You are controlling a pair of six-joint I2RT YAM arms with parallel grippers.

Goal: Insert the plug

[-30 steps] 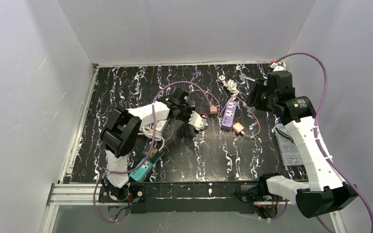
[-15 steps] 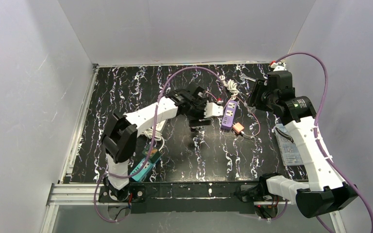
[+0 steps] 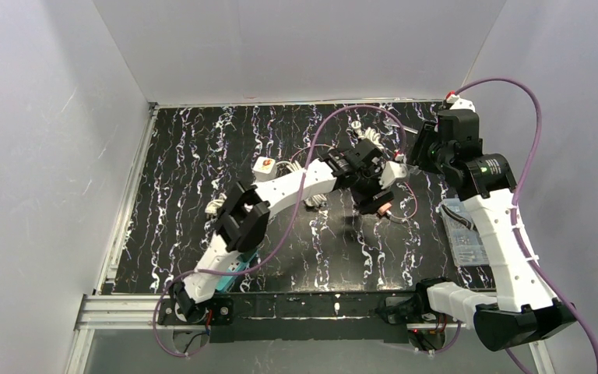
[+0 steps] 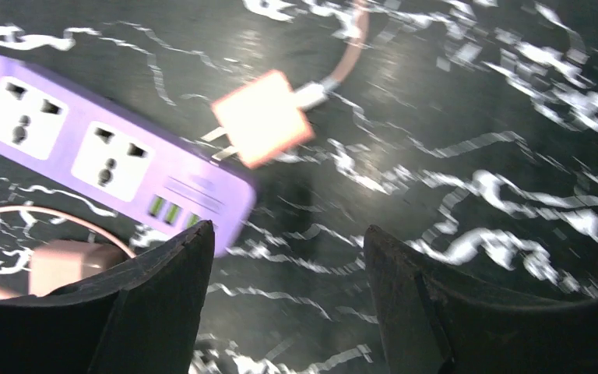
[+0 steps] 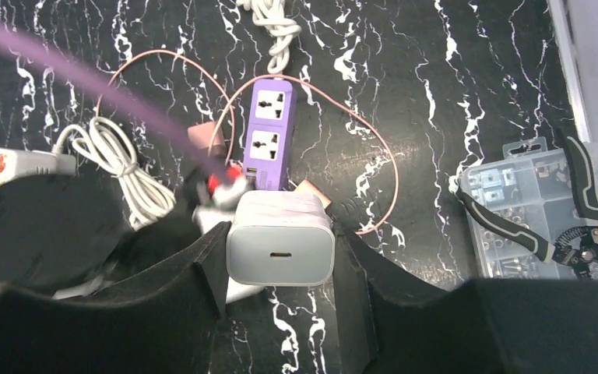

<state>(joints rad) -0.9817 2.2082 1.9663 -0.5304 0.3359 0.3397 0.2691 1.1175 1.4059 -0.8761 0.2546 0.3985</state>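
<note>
My right gripper (image 5: 279,235) is shut on a white charger plug (image 5: 280,241), held up above the table, its port end facing the camera. The purple power strip (image 5: 269,132) lies flat ahead of it, with two sockets showing. My left gripper (image 4: 288,249) hangs open and empty just past the strip's (image 4: 86,148) USB end. An orange plug (image 4: 261,117) on a thin pink cable lies beside that end. From above, the left gripper (image 3: 370,191) covers most of the strip, and the right gripper (image 3: 416,156) stands just right of it.
A clear parts box (image 5: 529,210) with pliers (image 5: 584,179) on it sits at the right edge. A coiled white cable (image 5: 117,156), a white adapter (image 3: 263,165) and a pink adapter (image 5: 202,136) lie left of the strip. A teal box (image 3: 230,269) lies near the left base.
The left arm has swung right from mid-table to the power strip, and its jaws have gone from shut to open. The right gripper shifted slightly, still holding the plug.
</note>
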